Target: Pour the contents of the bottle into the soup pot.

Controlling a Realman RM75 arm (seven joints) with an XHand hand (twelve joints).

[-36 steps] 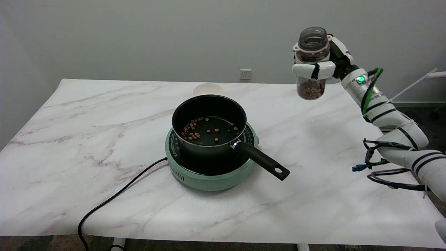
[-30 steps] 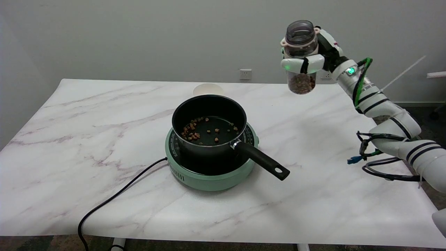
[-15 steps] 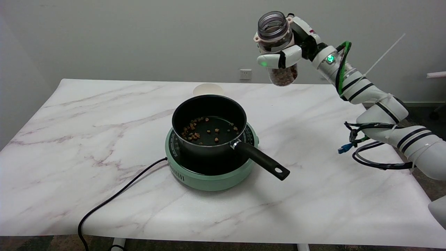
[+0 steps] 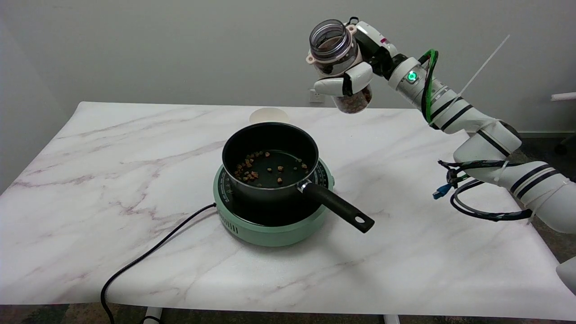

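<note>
Below and to the left of my right robot hand (image 4: 355,67), the marble worktop (image 4: 90,189) carries a green cooker (image 4: 270,225) with the soup pot (image 4: 270,157), brown pieces inside. The robot hand grips the open bottle (image 4: 337,58) in the air, tilted a little left.

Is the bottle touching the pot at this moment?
Apart. The head view shows the bottle held by the right hand high above the table, with bare worktop between it and the pot.
</note>
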